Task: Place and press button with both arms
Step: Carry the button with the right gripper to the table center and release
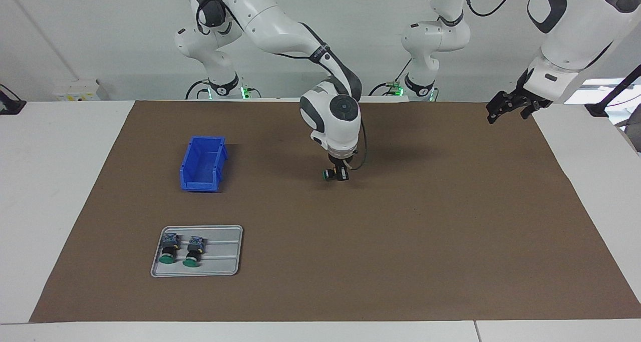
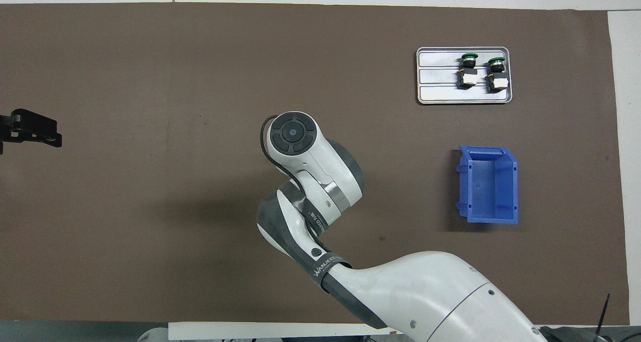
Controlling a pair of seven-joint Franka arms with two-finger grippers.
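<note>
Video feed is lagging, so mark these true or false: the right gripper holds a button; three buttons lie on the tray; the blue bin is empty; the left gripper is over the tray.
1. The right gripper holds a button: true, over mid-mat.
2. Three buttons lie on the tray: false, two.
3. The blue bin is empty: true.
4. The left gripper is over the tray: false, it waits open at its own end.

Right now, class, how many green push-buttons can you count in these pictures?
3. Two lie side by side on the metal tray: first button, second button. The third button is held in the right tool over mid-mat. None seems hidden.
</note>
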